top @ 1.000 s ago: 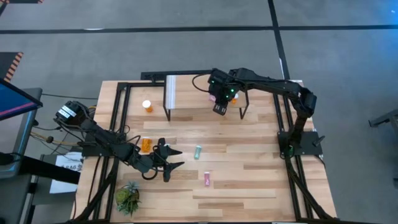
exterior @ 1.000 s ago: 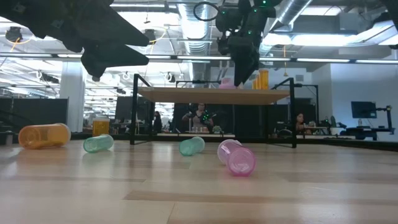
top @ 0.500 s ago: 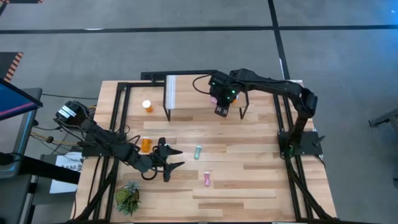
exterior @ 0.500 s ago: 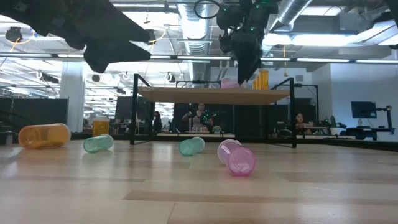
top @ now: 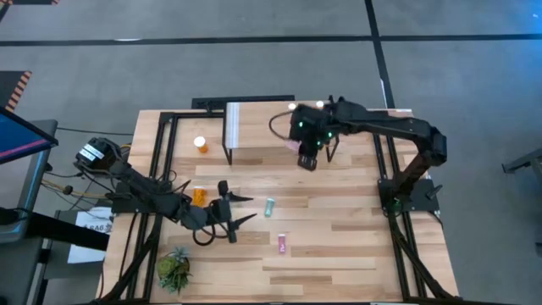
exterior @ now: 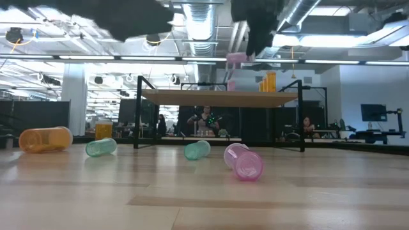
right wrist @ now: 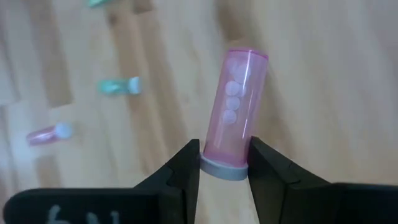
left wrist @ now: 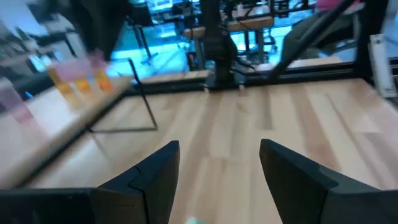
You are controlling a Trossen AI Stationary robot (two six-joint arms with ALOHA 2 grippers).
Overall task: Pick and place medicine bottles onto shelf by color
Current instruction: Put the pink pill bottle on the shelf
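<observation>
Bright even overhead light; wrist views motion-blurred, soft shadows.

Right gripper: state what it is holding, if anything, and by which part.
The right gripper holds a pink medicine bottle, its fingers pinching the cap end.

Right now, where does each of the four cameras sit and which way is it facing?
High view: overhead, straight down on the wooden table, both arms showing.
Low view: table height, level across toward the light-wood shelf on black legs, arms dark overhead.
Left wrist view: past the open left gripper over bare tabletop.
Right wrist view: down past the right gripper clamping a pink translucent pill bottle.
Shared: low and right wrist views both show that held bottle.
</observation>
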